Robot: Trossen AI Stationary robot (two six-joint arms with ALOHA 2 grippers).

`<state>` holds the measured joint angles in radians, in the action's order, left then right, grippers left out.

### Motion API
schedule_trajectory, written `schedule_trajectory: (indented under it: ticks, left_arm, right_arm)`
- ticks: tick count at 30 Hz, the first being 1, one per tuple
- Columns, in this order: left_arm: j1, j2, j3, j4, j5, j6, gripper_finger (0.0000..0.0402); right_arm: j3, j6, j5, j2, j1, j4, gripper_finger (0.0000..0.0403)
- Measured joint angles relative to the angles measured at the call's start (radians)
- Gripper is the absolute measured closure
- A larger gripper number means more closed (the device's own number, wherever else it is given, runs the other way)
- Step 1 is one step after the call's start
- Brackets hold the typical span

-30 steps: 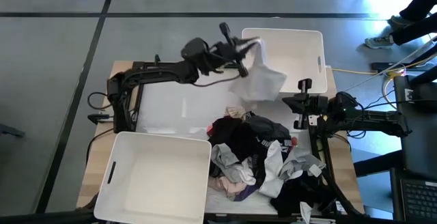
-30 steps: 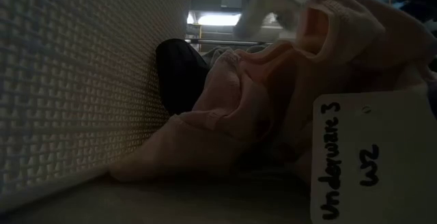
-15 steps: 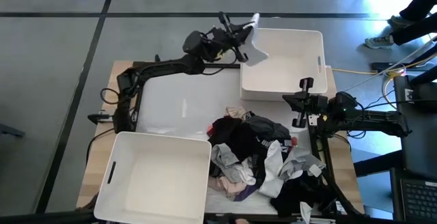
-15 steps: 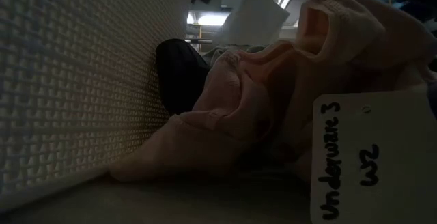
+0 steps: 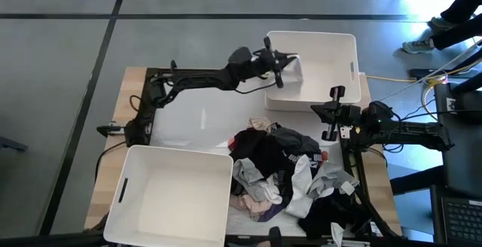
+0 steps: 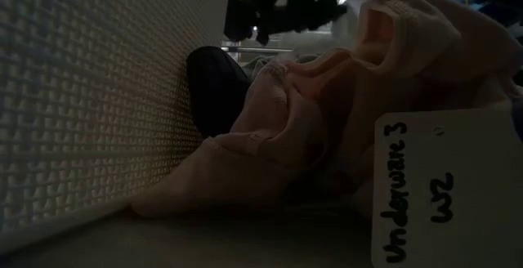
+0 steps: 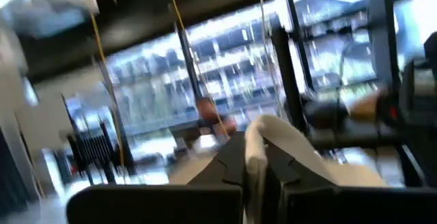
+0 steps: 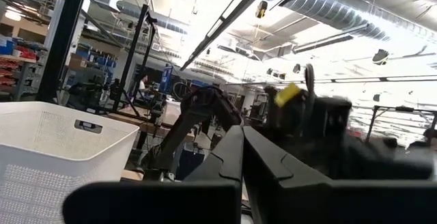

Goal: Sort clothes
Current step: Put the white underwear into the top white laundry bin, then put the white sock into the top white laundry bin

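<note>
My left gripper (image 5: 283, 60) reaches into the far white bin (image 5: 331, 47), shut on a white garment (image 5: 294, 71) that hangs from it inside the bin. The left wrist view shows the garment (image 7: 293, 149) between my fingers. The other clothes (image 5: 286, 172) lie in a mixed heap of black, grey, white and pink at the table's near middle. In the low view a pink garment (image 6: 327, 113) with a paper tag lies close up. My right gripper (image 5: 324, 115) waits shut at the table's right side, above the heap's far edge. My left gripper pinches a fold of the white garment (image 7: 254, 157) between its two fingers. They come nearly level from the table's left, over the bin's left wall. The rest of the cloth bulges past the fingers and hangs slack into the bin. Whether it rests on the bin's floor I cannot tell.
A second white bin (image 5: 173, 194) stands at the near left corner, its wall (image 6: 98, 96) filling the left of the low view. Bare tabletop (image 5: 196, 119) lies between the two bins. Cables and a person's legs (image 5: 452, 13) show beyond the table's right side.
My left gripper has swung toward the table's right edge, over the far bin's left wall, and gone down. The white garment, which hung spread out over the table beside the bin, has travelled with it and now hangs bunched inside the bin.
</note>
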<state>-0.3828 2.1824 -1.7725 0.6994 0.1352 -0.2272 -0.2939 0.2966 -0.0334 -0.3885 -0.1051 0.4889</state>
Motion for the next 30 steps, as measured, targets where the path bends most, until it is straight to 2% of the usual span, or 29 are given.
schedule_trajectory:
  ticks: [6, 13, 19, 25, 30]
  left_arm:
    - [0.016, 0.006, 0.000, -0.169, -0.004, -0.013, 0.0377]
    - [0.038, -0.004, -0.015, -0.312, -0.027, -0.013, 0.0303]
    - [0.078, -0.038, -0.134, -0.674, -0.032, -0.034, 0.0250]
    - [0.133, -0.070, -0.255, -1.014, -0.067, -0.050, 0.0238]
    - [0.209, -0.112, -0.268, -1.128, -0.071, -0.066, 0.0238]
  right_arm:
    - [0.000, 0.000, 0.000, 0.000, 0.000, -0.002, 0.0393]
    - [0.000, 0.000, 0.000, 0.000, 0.000, -0.008, 0.0393]
    - [0.000, 0.000, 0.002, 0.000, 0.000, -0.016, 0.0393]
    - [0.000, 0.000, 0.003, 0.000, 0.000, -0.016, 0.0393]
    - [0.000, -0.001, 0.002, 0.000, 0.000, -0.016, 0.0393]
